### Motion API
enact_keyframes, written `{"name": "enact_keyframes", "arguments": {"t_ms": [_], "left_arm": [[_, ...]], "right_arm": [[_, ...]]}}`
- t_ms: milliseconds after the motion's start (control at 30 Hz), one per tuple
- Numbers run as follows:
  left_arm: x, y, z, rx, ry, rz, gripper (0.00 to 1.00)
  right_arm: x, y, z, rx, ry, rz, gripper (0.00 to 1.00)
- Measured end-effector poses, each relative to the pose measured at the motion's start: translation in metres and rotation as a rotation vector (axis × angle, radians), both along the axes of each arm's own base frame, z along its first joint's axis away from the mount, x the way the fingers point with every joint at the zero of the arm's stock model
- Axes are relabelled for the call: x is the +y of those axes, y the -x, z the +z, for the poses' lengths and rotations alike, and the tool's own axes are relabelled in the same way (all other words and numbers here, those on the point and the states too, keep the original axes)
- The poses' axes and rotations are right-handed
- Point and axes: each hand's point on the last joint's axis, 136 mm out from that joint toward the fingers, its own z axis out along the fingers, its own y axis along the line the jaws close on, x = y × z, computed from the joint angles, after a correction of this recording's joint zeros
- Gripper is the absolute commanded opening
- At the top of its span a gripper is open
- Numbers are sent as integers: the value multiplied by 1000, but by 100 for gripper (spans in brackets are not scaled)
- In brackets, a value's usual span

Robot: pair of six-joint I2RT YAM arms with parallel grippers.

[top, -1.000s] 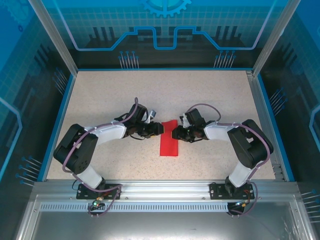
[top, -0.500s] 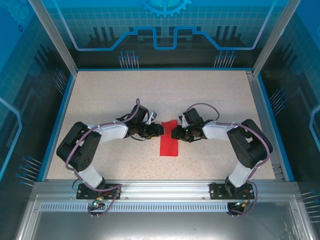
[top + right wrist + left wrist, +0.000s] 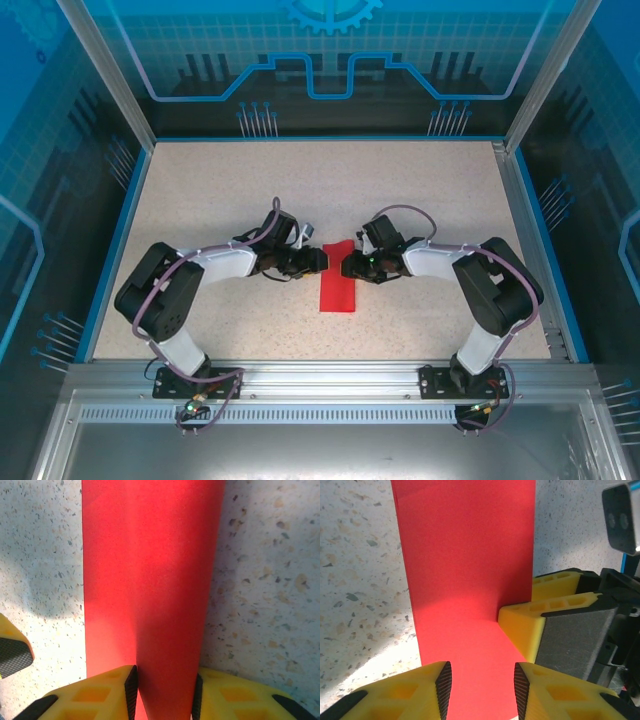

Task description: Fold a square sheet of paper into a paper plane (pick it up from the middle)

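The sheet of paper [image 3: 339,290] is plain bright red, without marks. The table [image 3: 250,190] is beige with small dark speckles. The fingers [image 3: 415,682] of the left gripper [image 3: 482,682] and the right gripper [image 3: 164,690] are yellow, and their black pads [image 3: 444,682] seem finely ribbed. The arms [image 3: 215,262] are black and white, and the cables [image 3: 408,210] are purple.

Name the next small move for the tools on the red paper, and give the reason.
Probably close the right tool on the square sheet of paper. It lies on the table as a narrow strip; this tool and the left tool straddle its far end, jaws apart, so nothing seems to grip it yet.
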Motion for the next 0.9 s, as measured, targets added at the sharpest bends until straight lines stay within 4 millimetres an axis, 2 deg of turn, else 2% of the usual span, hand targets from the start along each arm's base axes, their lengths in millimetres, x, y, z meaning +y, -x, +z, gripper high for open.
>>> {"name": "enact_keyframes", "arguments": {"t_ms": [567, 900], "left_arm": [[-6, 4, -24, 40, -22, -19, 37], [-14, -3, -25, 25, -14, -27, 36]], "right_arm": [[0, 0, -1, 7, 12, 0, 36], [0, 0, -2, 7, 21, 2, 36]]}}
